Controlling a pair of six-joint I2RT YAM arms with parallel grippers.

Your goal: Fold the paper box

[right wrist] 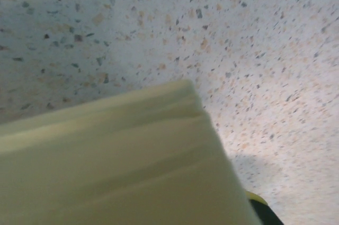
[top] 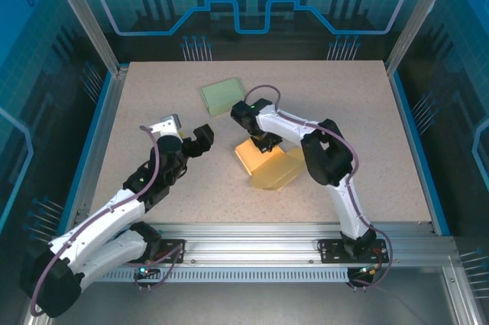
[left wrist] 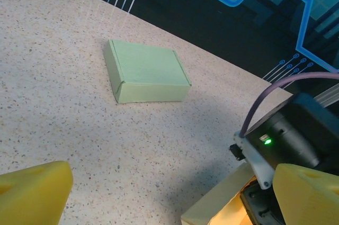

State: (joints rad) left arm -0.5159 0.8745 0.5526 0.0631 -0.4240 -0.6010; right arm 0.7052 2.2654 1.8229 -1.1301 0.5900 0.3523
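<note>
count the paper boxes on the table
2: a closed green box toward the far middle, and a yellow part-folded box near the centre, at the right claw.

Speckled beige table inside an aluminium frame, blue circuit-patterned walls around it.

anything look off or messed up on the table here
Nothing is spilled or damaged. The yellow box near the middle is only part folded, with its flaps uneven. The green box farther back is closed and flat.
</note>
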